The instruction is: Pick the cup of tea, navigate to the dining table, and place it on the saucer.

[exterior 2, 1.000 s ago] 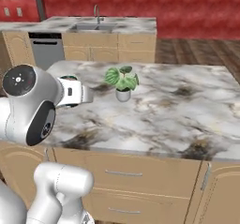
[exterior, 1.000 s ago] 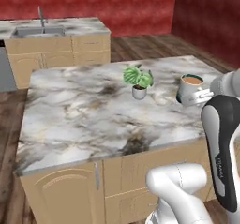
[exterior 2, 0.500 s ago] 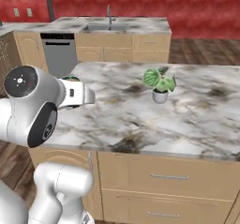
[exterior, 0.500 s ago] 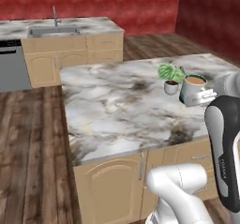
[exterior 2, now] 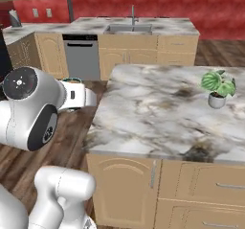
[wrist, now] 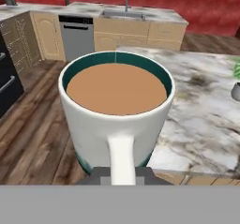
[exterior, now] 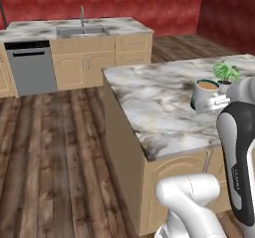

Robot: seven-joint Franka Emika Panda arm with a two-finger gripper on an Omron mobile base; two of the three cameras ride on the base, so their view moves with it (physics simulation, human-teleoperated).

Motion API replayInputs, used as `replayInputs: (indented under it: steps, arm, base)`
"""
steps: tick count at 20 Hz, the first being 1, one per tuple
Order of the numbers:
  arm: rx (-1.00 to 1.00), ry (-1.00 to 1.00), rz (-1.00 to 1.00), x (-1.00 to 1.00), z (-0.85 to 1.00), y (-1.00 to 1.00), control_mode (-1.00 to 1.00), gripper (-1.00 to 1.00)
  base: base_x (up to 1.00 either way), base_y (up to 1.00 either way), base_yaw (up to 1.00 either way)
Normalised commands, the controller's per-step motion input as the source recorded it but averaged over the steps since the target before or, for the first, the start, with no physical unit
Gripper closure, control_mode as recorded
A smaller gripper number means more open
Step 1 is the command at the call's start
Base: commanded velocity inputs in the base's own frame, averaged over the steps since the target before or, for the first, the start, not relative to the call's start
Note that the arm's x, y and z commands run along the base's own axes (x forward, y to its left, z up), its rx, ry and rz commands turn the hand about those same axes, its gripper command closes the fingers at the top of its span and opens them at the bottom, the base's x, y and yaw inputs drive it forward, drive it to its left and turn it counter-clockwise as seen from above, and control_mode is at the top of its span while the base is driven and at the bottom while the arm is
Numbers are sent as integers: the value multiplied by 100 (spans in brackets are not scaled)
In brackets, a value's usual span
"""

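- On the left of the left base view, a grey dishwasher (exterior: 30,67) is set into tan cabinets, below a back counter (exterior: 30,31) with a marble top.
- Just right of it, a steel sink (exterior: 82,31) with a thin faucet sits in that same counter, against a red wall.
- Dark wood plank floor (exterior: 55,152) lies between the back counter and a marble-topped island (exterior: 159,102) with tan wood cabinets.
- At the right of the left base view, the cup of tea (exterior: 203,94) is held up in the air at the end of the white arm, seen in front of the island's marble top and clear of it. It stands upright, with light brown tea inside.
- A small potted plant (exterior: 226,74) with green leaves stands on the island, just behind and to the right of the cup.
- In the hand view, the gripper (wrist: 122,175) is clenched on the cup's white handle, which points toward the camera. The cup has a teal inner rim and a teal lower band.
- In the right base view, the cup's rim (exterior 2: 72,80) peeks above the white arm, over the floor to the left of the island.
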Motion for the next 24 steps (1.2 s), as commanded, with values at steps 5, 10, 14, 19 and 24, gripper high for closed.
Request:
replayInputs:
  steps: [5, 10, 14, 19, 24]
  arm:
    - [0, 0, 0, 0, 0, 0, 100, 100]
    - [0, 0, 0, 0, 0, 0, 100, 100]
    - [0, 0, 0, 0, 0, 0, 100, 100]
    - [0, 0, 0, 0, 0, 0, 100, 100]
    - [0, 0, 0, 0, 0, 0, 100, 100]
  base:
    - [0, 100, -5]
    - [71, 100, -21]
    - [99, 100, -36]
    - [100, 100, -34]
    - [100, 99, -20]
